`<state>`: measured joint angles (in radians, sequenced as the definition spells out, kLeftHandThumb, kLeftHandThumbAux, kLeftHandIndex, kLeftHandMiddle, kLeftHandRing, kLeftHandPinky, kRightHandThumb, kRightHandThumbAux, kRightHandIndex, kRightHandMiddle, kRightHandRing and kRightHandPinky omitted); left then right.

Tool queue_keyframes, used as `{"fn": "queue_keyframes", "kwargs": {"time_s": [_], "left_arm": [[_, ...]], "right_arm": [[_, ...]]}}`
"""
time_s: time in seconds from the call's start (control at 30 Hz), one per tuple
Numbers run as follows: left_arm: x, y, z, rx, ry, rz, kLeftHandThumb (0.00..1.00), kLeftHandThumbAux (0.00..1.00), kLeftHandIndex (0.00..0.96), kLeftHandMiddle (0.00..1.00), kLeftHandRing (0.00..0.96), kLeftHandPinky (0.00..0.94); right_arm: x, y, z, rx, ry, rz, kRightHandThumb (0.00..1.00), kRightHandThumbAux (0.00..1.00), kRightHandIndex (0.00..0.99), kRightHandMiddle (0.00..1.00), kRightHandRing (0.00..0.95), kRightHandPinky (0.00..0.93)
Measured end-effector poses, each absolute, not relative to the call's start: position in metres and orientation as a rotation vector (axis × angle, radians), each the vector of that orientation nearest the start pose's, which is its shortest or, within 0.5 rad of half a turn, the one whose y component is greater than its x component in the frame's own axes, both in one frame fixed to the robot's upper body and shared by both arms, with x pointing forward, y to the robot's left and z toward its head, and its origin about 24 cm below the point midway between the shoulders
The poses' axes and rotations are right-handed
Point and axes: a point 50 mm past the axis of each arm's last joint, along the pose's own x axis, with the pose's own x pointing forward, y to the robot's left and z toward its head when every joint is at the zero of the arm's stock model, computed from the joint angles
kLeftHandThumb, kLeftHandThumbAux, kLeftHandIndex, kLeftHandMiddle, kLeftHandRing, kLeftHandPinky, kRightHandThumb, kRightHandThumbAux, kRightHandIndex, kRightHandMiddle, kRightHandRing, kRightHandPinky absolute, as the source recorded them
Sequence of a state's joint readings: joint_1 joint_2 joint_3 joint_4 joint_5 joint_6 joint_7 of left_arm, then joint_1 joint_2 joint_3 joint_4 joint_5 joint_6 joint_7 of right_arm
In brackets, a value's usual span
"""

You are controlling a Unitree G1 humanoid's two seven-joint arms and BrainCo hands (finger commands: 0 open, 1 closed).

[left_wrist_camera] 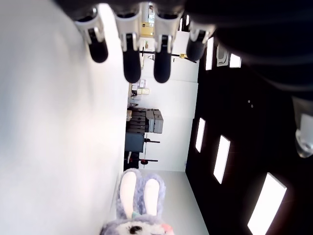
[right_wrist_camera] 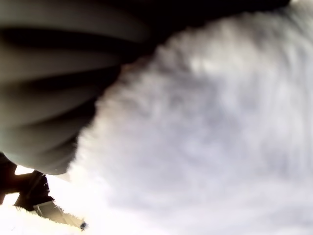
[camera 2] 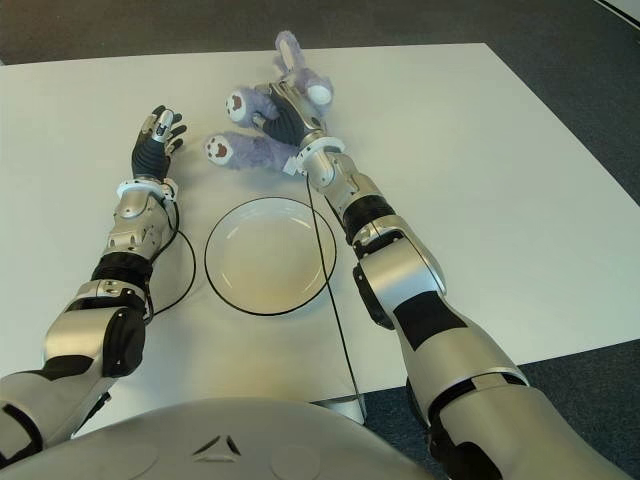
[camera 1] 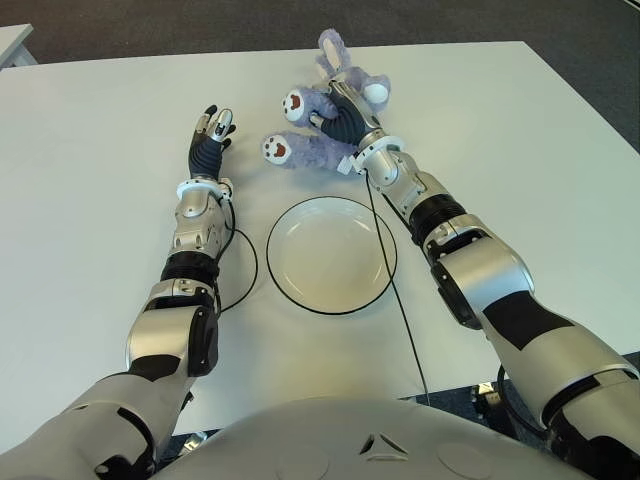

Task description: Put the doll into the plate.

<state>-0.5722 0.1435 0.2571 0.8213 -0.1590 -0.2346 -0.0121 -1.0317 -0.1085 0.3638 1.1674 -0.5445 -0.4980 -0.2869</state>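
Your right hand (camera 1: 345, 108) is lying over the middle of the doll (camera 1: 310, 148), and in the left eye view you are seeing its dark palm pressed into the purple plush, so it is reading as grasping the doll, which is lying on the white surface (camera 1: 90, 180) just beyond the plate (camera 1: 331, 255) and apart from its rim. The right eye view is showing the same thing: the doll's two paw soles are pointing toward your left hand (camera 2: 155, 140), which is showing to the left of the doll with fingers stretched out and holding nothing. In the left wrist view you are seeing those fingers (left_wrist_camera: 131, 58) extended straight, with the doll's ears farther off. The right wrist view is filling with plush against the palm, which is fitting a close grip, though the fingertips are not showing there. To do this step well, you are probably wanting to confirm the grip is wrapping the torso rather than loose fur, lift enough for the dangling legs to clear the rim, then bring the doll over the plate's centre before letting go.
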Motion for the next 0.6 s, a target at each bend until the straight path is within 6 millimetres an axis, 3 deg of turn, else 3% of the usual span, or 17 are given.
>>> {"fn": "queue_keyframes", "kwargs": {"time_s": [0.6], "left_arm": [[0.348,0.204,0.049,-0.129,0.000,0.169,0.000,0.414,0.001,0.159,0.140,0.049]], "right_arm": [[0.391,-0.063,0.152,-0.819,-0.559,0.237,0.719,0.708,0.441,0.841,0.854,0.869]]}}
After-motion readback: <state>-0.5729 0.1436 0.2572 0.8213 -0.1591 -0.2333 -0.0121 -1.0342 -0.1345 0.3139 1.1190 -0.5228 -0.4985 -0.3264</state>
